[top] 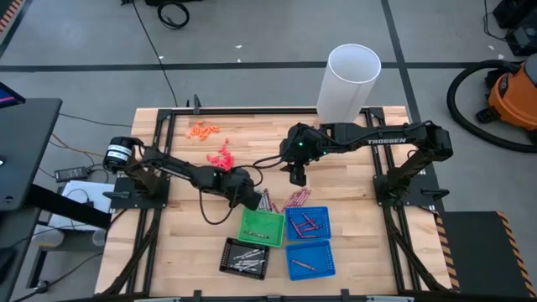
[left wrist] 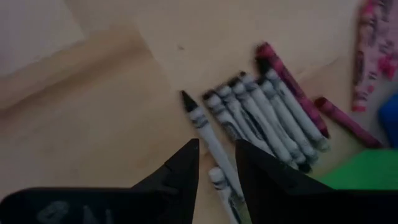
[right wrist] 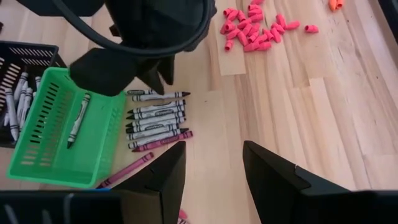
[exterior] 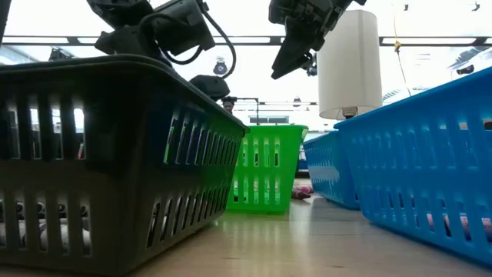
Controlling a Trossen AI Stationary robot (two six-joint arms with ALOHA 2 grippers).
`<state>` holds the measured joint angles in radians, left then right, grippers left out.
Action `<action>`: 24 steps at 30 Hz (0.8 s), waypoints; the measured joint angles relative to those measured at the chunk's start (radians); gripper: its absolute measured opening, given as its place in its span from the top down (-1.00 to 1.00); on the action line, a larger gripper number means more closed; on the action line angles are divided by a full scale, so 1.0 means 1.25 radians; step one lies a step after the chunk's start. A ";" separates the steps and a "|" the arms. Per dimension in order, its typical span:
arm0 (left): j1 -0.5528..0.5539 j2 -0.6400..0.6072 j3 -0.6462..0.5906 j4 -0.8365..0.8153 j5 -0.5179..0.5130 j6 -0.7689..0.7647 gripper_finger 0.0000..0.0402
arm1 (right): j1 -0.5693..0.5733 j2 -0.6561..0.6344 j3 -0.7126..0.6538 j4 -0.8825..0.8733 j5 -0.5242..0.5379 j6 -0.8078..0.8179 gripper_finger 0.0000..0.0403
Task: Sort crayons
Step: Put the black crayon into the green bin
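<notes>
Grey crayons (left wrist: 267,118) lie side by side on the table just beyond the green tray (top: 262,226), with maroon crayons (left wrist: 292,87) next to them. My left gripper (left wrist: 216,144) reaches down at the near end of that row, with a grey crayon (left wrist: 202,121) and the tip of a second (left wrist: 219,180) between its fingers. My right gripper (right wrist: 214,149) hangs open well above the table, toward the far side of the row (top: 298,176), with nothing in it. One grey crayon (right wrist: 78,118) lies in the green tray. My left gripper has the grey crayon between its two fingers at the crayon's blunt half (left wrist: 222,167), with the second crayon beside it. The fingers come slanting down from the table's left and lie across the crayons. The pointed end (left wrist: 188,98) sticks out past the fingertips. Whether the crayons are clear of the table I cannot tell.
A black tray (top: 245,257) holds grey crayons, and the far blue tray holds maroon ones, the near blue tray a single pinkish-orange one. Coral-pink bits (top: 222,157) and orange bits (top: 204,129) lie toward the far left. A white cylinder (top: 348,82) stands at the far edge.
</notes>
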<state>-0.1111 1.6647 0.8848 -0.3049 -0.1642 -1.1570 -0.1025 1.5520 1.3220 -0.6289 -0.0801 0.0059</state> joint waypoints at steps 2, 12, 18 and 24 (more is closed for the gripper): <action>0.000 0.000 0.000 -0.009 -0.021 -0.013 0.42 | 0.002 0.000 0.000 0.000 0.000 -0.001 0.17; -0.014 0.073 0.137 -0.164 -0.120 -0.016 0.42 | 0.002 0.000 0.000 0.004 -0.001 0.001 0.17; -0.014 0.117 0.176 -0.202 -0.114 -0.036 0.42 | 0.002 0.000 0.000 0.000 -0.001 0.001 0.17; -0.014 0.135 0.175 -0.208 -0.080 -0.067 0.42 | 0.002 0.000 0.000 0.000 -0.001 -0.005 0.17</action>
<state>-0.1284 1.8332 1.1030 -0.5644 -0.2645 -1.2406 -0.1001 1.5518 1.3220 -0.6290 -0.0811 0.0002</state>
